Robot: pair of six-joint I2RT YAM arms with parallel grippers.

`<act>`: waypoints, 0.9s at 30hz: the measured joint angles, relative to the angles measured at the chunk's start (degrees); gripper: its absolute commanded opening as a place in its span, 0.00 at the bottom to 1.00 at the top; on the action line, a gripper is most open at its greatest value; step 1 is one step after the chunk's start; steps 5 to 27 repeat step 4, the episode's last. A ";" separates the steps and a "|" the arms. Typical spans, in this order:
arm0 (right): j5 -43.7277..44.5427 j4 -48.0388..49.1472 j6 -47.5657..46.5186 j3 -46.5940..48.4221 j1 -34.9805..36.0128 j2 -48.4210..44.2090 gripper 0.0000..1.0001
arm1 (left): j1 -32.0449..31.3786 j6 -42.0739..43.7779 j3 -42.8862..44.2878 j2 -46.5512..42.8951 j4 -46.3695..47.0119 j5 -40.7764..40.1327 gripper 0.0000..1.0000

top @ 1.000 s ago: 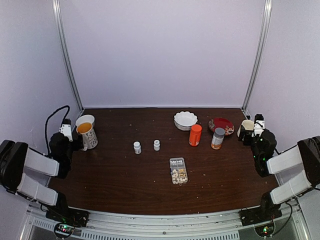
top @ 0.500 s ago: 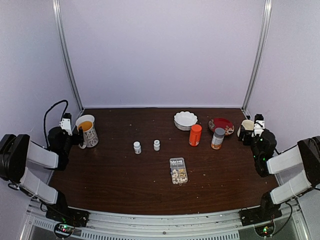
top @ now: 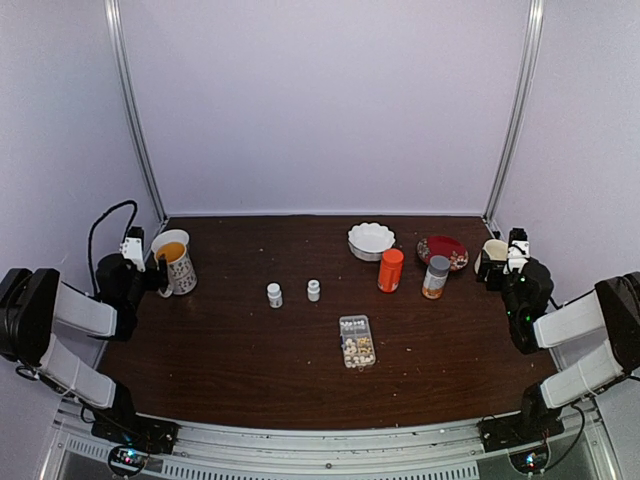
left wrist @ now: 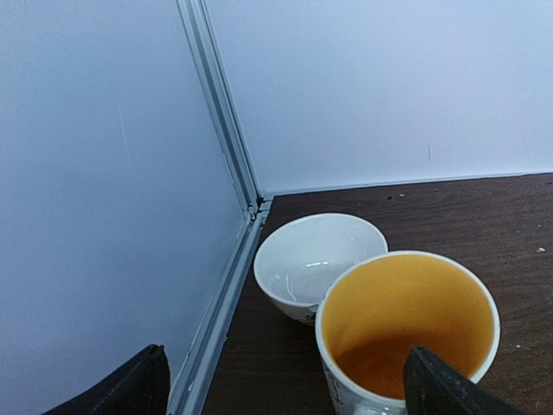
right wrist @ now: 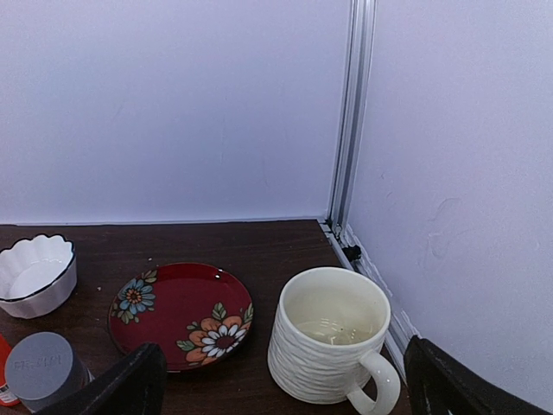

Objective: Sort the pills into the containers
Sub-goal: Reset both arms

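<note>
Cream pills (top: 358, 350) speckle the clear box (top: 351, 323); left gripper (left wrist: 278, 385), right gripper (right wrist: 281, 385) both gaping.

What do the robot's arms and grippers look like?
The left arm and right arm have white tubular links between bulky black joints. The left gripper and right gripper are black. A black cable loops over the left one. Green lights dot the right arm.

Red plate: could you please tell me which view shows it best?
The right wrist view: the plate sits close, its flowers clear. The top view shows the plate small and far; the left wrist view misses it.
</note>
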 measured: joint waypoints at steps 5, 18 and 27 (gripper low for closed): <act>0.00 0.00 0.00 0.00 0.00 0.00 1.00 | 0.00 -0.04 0.00 0.00 -0.37 0.24 0.97; 0.00 0.00 0.00 0.00 0.00 0.00 1.00 | 0.00 -0.04 0.00 0.00 -0.37 0.24 0.97; 0.00 0.00 0.00 0.00 0.00 0.00 1.00 | 0.00 -0.04 0.00 0.00 -0.37 0.24 0.97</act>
